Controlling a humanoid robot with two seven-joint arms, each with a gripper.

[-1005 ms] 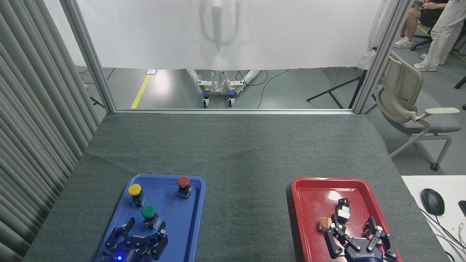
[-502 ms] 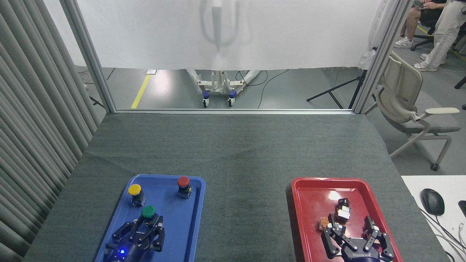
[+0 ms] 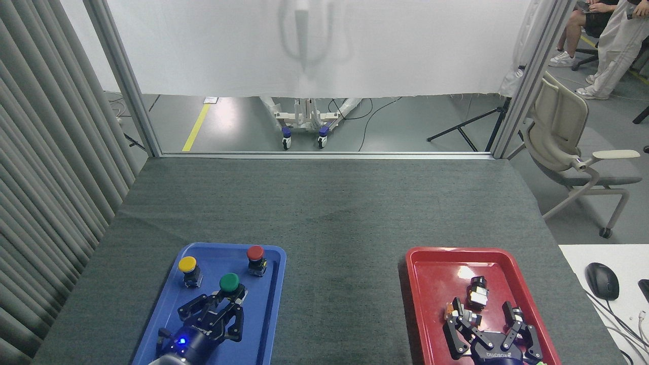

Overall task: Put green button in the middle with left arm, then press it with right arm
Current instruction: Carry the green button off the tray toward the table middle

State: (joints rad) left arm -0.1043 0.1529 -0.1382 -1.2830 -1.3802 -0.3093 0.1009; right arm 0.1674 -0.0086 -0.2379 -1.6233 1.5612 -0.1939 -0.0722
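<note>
The green button [image 3: 229,282] hangs above the blue tray [image 3: 266,309], a little up and right of where it stood, with my left gripper [image 3: 228,298] shut on its black-and-silver base. Only the dark-green cap and the top of the base show past the fingers. The bare grey cloth of the middle [image 3: 345,284] lies between the two trays, to the right of the button. My right gripper [image 3: 485,317] stands open over the red tray [image 3: 431,284], its fingers spread with nothing between them.
The yellow button [image 3: 188,269] and the red button [image 3: 255,258] stand at the back of the blue tray. A small black-and-white part [image 3: 476,294] and an orange-brown piece [image 3: 449,312] lie in the red tray. A white side table with a mouse [image 3: 602,280] stands at the right.
My left gripper closed on the green button and has carried it up and to the right within the blue tray. My right gripper drifted slightly left and down, still open.
</note>
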